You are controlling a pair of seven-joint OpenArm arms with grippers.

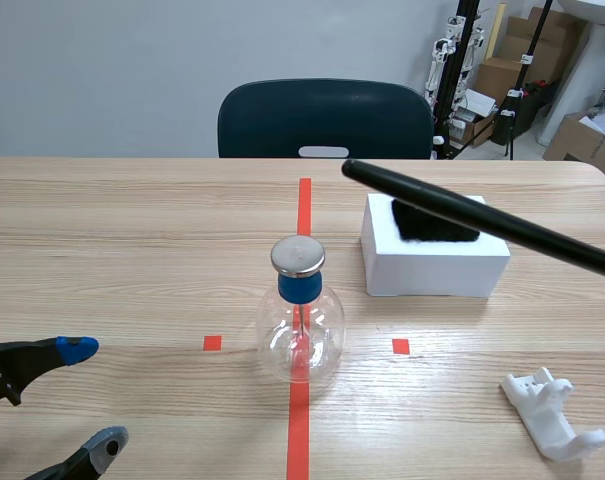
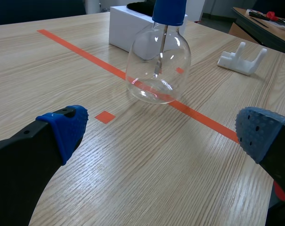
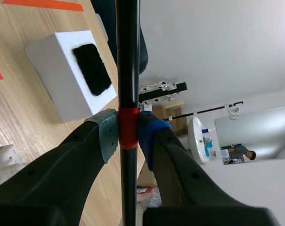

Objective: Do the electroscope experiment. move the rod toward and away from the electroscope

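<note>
Right claw (image 3: 128, 134): closed on the rod (image 1: 482, 218), its pads pinching a red band, so the long free end works as a wand.
Rod: black, slanting from the right edge of the scene view to upper middle. Its tip is above and right of the electroscope (image 1: 300, 320), not touching.
Left claw (image 2: 163, 132): lower left corner of the scene view, wide open and empty, low over the counter (image 1: 132, 260); seemingly parked clear.
Electroscope: glass flask with a blue collar and metal cap, centre frame on the red tape line.
White block (image 1: 434, 262): right of centre, with a black fur patch (image 1: 432, 222) on top, probably for rubbing.
Hard to see: the right arm is outside the scene view, and the rod's held end is cut off at the right edge. The tip-to-cap gap cannot be judged, and the leaves inside the flask are too fine to read.
</note>
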